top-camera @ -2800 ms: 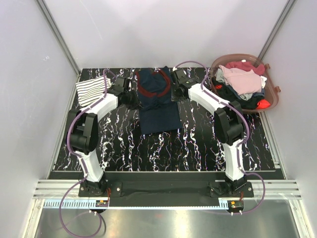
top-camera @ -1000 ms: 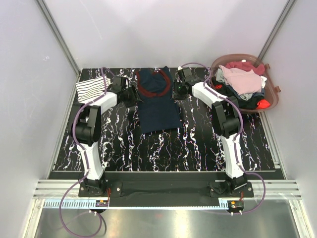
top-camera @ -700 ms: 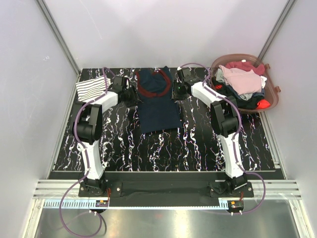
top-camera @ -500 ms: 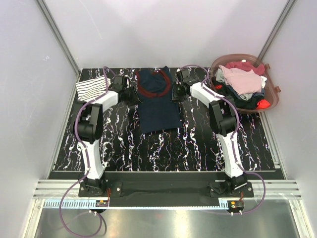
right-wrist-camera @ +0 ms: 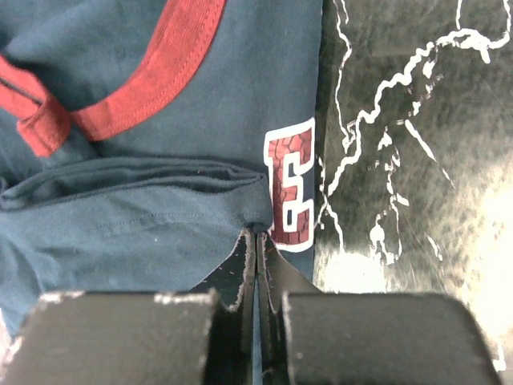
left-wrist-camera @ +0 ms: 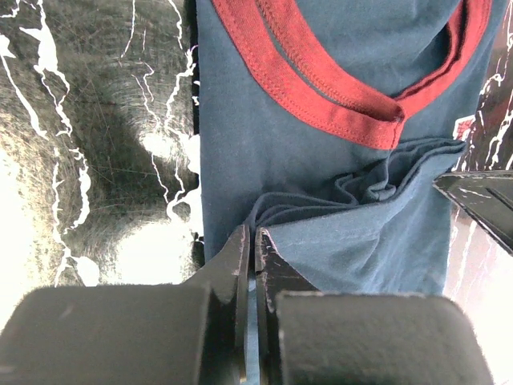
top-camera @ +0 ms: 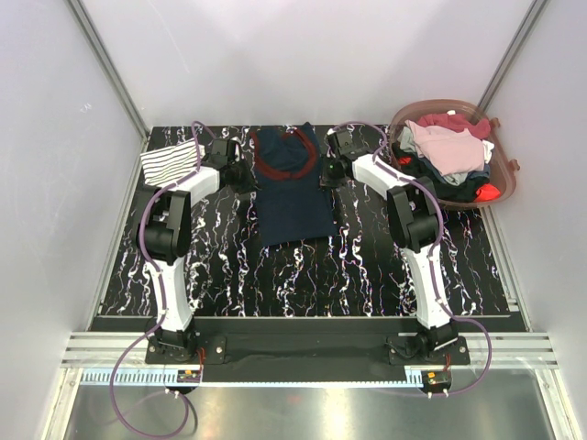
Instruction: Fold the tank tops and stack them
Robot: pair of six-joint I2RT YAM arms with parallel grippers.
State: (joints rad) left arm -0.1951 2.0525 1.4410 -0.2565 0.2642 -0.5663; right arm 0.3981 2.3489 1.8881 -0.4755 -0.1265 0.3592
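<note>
Your limp, light navy cloth tank top with red trim (top-camera: 292,188) lies upper centre on the black marbled worktop (top-camera: 367,266). The left claw (left-wrist-camera: 255,255) and right claw (right-wrist-camera: 256,245) each pinch a side edge; expect sagging.

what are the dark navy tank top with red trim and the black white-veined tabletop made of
The dark navy tank top: soft matte knit, likely cotton jersey; it bunches into folds. The black tabletop: marble-look, probably printed glossy sheet; glare patches show.

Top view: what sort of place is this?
Probably a lab laundry-folding cell: plain white panel walls, a basket heaped with clothes, and a navy tank top lying on the black marbled table.
</note>
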